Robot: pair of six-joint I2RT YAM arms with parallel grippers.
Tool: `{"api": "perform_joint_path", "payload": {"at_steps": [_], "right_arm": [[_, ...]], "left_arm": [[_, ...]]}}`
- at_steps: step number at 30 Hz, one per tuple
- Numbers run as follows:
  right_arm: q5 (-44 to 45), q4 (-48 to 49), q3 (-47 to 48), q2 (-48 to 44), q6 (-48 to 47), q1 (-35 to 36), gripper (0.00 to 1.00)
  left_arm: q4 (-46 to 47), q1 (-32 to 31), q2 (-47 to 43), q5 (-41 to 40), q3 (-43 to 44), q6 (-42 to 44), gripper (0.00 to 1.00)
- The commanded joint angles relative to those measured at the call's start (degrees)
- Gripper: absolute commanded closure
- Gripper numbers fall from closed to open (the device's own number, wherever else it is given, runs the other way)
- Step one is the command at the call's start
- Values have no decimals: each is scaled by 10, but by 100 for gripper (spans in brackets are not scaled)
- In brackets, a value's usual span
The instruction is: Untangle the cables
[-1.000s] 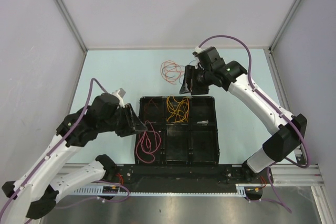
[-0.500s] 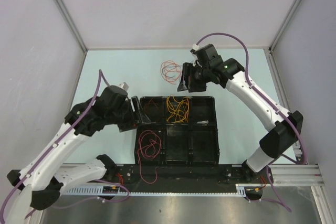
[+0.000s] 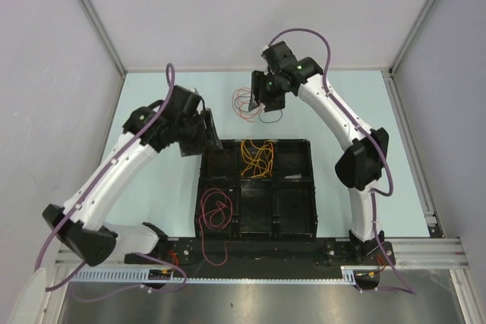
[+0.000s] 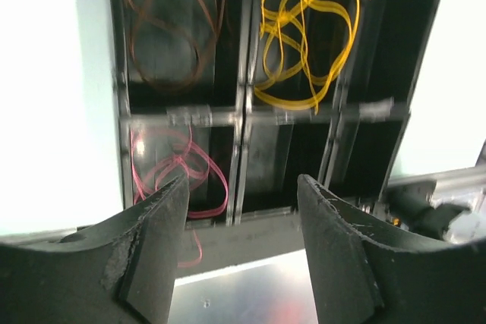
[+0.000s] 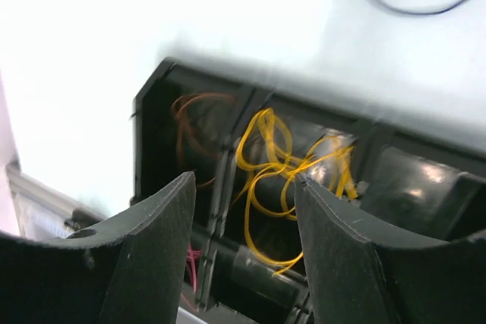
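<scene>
We see a pale tabletop (image 3: 402,134) from above, with a black tray (image 3: 312,187) of square compartments near the middle of its near edge.

A yellow cable (image 3: 258,158) is bunched in the tray's far middle compartment. A dark red cable (image 4: 171,20) loops in the far left compartment. A pink cable (image 3: 216,210) coils in the compartment nearer to the arms on the left side, and one strand trails over the tray's near rim.

Beyond the tray, toward the tabletop's far edge, orange cables (image 3: 244,102) lie in loose loops on the bare surface. A dark blue cable (image 3: 268,117) lies just beside them.

The left tool (image 4: 243,195) hovers over the tray's far left corner, released, its jaws apart with nothing between them. The right tool (image 5: 244,195) hangs above the orange and blue loops, also released and holding nothing.
</scene>
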Motion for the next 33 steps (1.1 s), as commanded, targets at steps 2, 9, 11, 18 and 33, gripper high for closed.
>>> {"api": "perform_joint_path", "payload": {"at_steps": [2, 9, 11, 18, 33], "right_arm": [[46, -71, 100, 71, 4, -55, 42], [29, -51, 164, 164, 20, -110, 49], [4, -33, 166, 184, 20, -117, 49], [-67, 57, 146, 227, 45, -133, 51], [-157, 173, 145, 309, 121, -169, 51]], "left_arm": [[66, 39, 89, 52, 86, 58, 38], [45, 42, 191, 71, 202, 96, 39], [41, 45, 199, 76, 206, 105, 39], [27, 70, 204, 80, 215, 127, 39], [5, 98, 216, 44, 240, 140, 40]]}}
